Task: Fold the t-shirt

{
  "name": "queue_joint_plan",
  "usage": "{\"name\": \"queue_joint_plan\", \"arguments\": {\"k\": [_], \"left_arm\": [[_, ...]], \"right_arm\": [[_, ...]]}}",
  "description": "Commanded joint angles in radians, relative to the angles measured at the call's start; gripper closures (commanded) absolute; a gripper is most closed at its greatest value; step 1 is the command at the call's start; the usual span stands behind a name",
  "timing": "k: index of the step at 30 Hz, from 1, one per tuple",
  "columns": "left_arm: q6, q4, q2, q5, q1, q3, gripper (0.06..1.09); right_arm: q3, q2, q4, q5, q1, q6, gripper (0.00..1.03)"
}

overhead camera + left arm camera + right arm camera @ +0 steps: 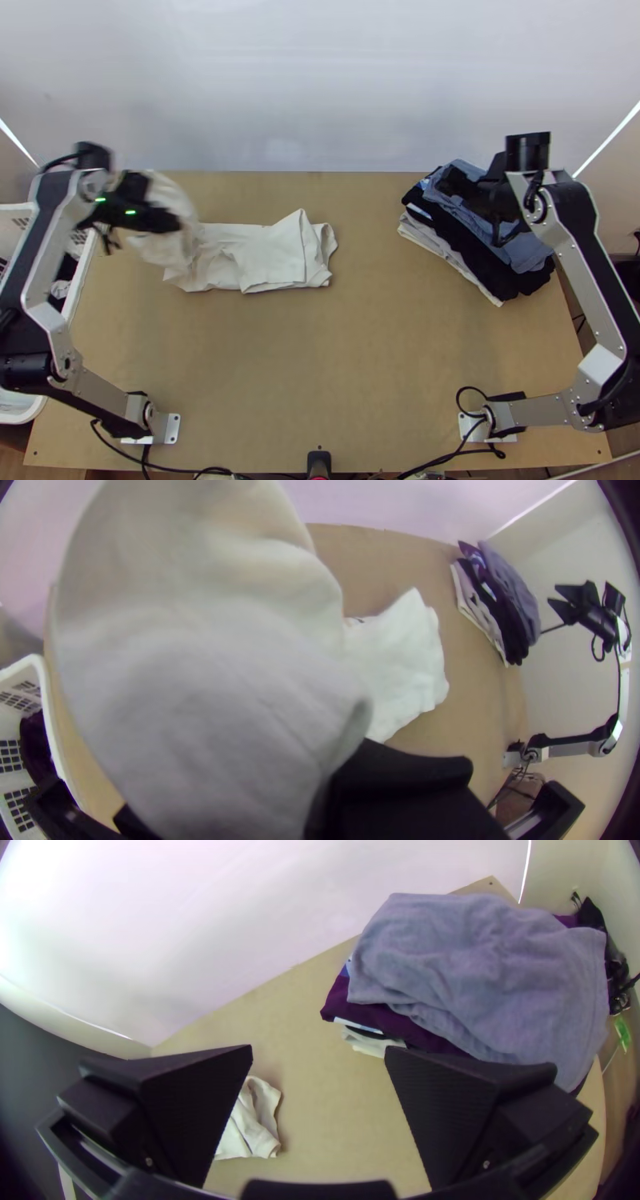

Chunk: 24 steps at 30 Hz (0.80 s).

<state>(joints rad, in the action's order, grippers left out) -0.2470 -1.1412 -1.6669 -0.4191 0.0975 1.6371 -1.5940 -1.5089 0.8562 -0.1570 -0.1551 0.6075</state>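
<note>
In the top view my left gripper [164,218] is over the table's left part, shut on the cream t-shirt [272,254]. The shirt's left end is raised and bunched around the fingers; the rest lies on the table in a flat, layered strip with a corner turned up. In the left wrist view, raised cloth [200,653] billows over my left gripper [310,783], hiding much of its fingers. My right gripper [475,208] stands open above the clothes pile; in the right wrist view nothing is between the fingers of my right gripper [319,1050].
A stack of folded clothes [524,250], grey-blue on top, sits at the table's right back. A white basket [74,300] with dark cloth inside stands at the left edge. Behind the table rises a pale wall. Bare wood [360,344] stretches between the shirt and the stack.
</note>
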Motion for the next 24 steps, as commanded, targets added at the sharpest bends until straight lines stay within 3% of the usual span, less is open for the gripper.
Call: {"name": "queue_joint_plan", "arguments": {"k": [1, 12, 17, 18, 20, 21, 24], "left_arm": [[0.112, 0.017, -0.053, 0.042, -0.306, 0.056, 1.05], [0.249, 0.13, -0.304, 0.062, -0.524, 0.167, 1.05], [0.253, 0.141, -0.409, 0.075, -0.614, 0.248, 1.04], [0.232, 0.139, -0.435, 0.077, -0.628, 0.28, 0.85], [0.241, 0.153, -0.465, 0.075, -0.653, 0.339, 0.06], [0.278, 0.149, -0.49, 0.074, -0.657, 0.395, 0.1], [0.437, 0.186, -0.511, 0.045, -0.667, 0.572, 0.1]], "right_arm": [[-0.02, 0.021, 0.001, -0.016, 0.055, -0.012, 0.1], [0.003, 0.079, 0.006, -0.033, 0.091, -0.012, 0.1], [0.031, 0.105, 0.007, -0.033, 0.083, -0.012, 0.1], [0.037, 0.11, 0.007, -0.033, 0.08, -0.012, 0.1], [0.046, 0.119, 0.007, -0.033, 0.068, -0.012, 0.08], [0.054, 0.122, 0.007, -0.033, 0.06, -0.012, 0.06], [0.078, 0.124, 0.006, -0.033, 0.034, -0.015, 0.04]]}}
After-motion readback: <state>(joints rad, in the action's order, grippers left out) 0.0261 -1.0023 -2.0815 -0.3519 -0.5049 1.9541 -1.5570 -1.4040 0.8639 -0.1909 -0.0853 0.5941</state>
